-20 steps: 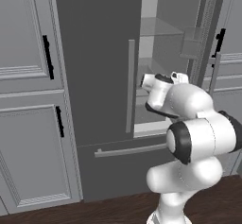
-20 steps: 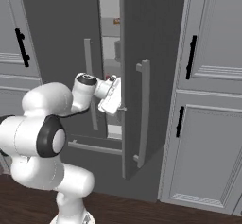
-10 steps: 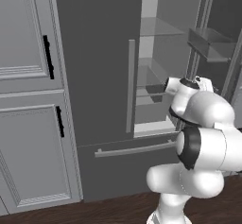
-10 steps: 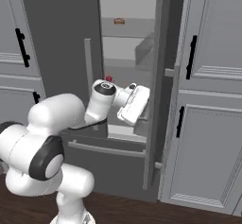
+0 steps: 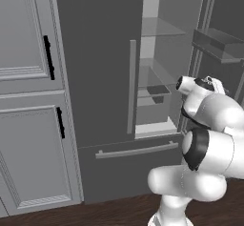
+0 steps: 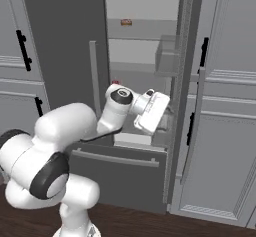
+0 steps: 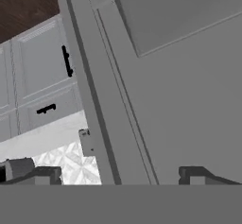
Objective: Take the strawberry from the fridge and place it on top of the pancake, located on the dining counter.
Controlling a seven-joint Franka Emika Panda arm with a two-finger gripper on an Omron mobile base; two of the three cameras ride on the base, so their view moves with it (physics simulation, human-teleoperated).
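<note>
The fridge (image 5: 95, 53) stands with its left door shut and its right door (image 6: 184, 81) swung wide, baring pale glass shelves. A tiny red spot, which looks like the strawberry (image 6: 116, 82), peeks over my wrist from a middle shelf. My gripper (image 7: 116, 178) is open, its fingertips (image 7: 33, 175) far apart and nothing between them. The hand (image 6: 151, 112) hangs in the fridge opening, close to the open door's inner edge (image 7: 94, 100). The pancake and the dining counter are out of view.
A small brown-and-tan item (image 6: 126, 22) lies on an upper shelf. A dark bin (image 5: 157, 90) sits lower inside. The bottom drawer (image 5: 133, 165) is closed. Light grey cabinets (image 5: 28, 77) (image 6: 230, 106) flank the fridge. The floor (image 6: 130, 223) is dark wood.
The right fridge door has swung much further open, and my hand has travelled to the right along with its edge. More of the shelves shows.
</note>
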